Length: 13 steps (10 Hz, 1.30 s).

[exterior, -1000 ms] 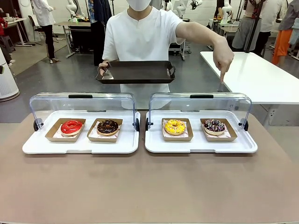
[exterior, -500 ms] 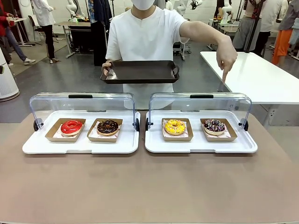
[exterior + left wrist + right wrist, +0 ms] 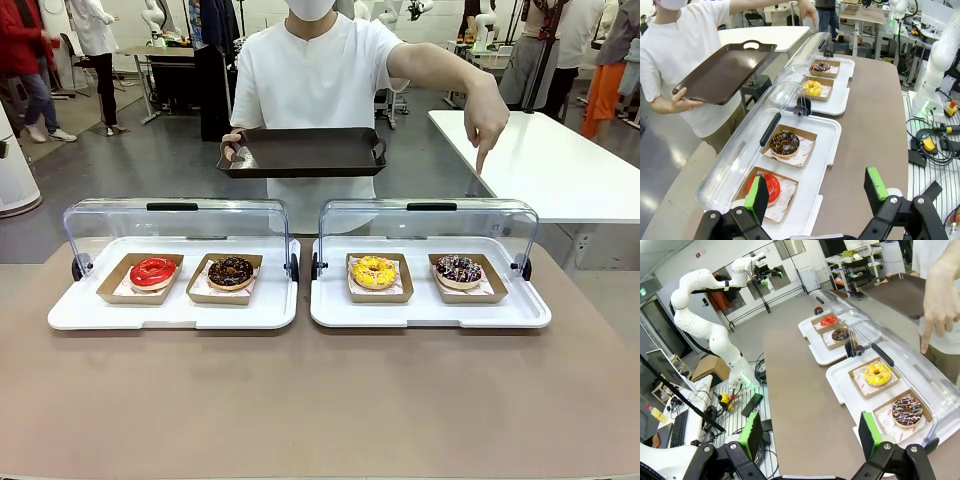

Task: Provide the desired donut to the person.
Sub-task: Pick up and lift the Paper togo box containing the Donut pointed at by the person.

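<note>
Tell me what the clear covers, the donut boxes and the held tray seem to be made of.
Covers: probably hard plastic, glossy; see-through, with bright reflections.
Boxes: brown cardboard, matte; thin folded walls.
Tray: likely plastic, dark brown with a soft sheen; moulded rim and cut-out handles, though coated metal can't be excluded.
</note>
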Each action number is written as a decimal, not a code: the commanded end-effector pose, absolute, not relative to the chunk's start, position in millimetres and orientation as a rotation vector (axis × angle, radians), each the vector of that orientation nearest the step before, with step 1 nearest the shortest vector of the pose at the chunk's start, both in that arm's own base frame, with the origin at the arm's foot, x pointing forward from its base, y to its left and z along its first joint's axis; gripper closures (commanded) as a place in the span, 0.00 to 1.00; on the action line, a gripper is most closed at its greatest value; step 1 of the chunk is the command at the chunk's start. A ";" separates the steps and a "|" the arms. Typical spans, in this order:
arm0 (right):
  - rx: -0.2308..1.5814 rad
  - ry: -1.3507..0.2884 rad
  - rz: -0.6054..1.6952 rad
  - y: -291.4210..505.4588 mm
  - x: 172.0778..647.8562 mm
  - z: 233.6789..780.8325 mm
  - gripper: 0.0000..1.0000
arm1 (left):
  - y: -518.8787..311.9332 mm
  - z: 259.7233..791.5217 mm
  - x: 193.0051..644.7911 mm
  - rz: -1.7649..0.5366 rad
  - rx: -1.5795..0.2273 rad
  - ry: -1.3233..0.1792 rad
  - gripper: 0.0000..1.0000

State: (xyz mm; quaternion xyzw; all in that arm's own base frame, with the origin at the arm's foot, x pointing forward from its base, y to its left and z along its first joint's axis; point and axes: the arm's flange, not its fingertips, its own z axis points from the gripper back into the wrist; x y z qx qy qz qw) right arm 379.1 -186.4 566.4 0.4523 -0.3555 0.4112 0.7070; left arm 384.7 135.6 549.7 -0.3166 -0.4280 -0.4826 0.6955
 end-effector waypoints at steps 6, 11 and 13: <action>0.599 -0.399 1.092 -95.5 374.4 656.2 0.00 | 135.3 550.4 384.8 -1.077 -0.706 -0.956 0.00; 0.298 -0.152 1.146 -9.3 395.2 650.0 0.00 | 135.3 550.4 384.8 -1.077 -0.706 -0.956 0.00; 0.196 -0.063 1.190 15.1 396.0 618.8 0.00 | 135.3 550.4 384.8 -1.077 -0.706 -0.956 0.00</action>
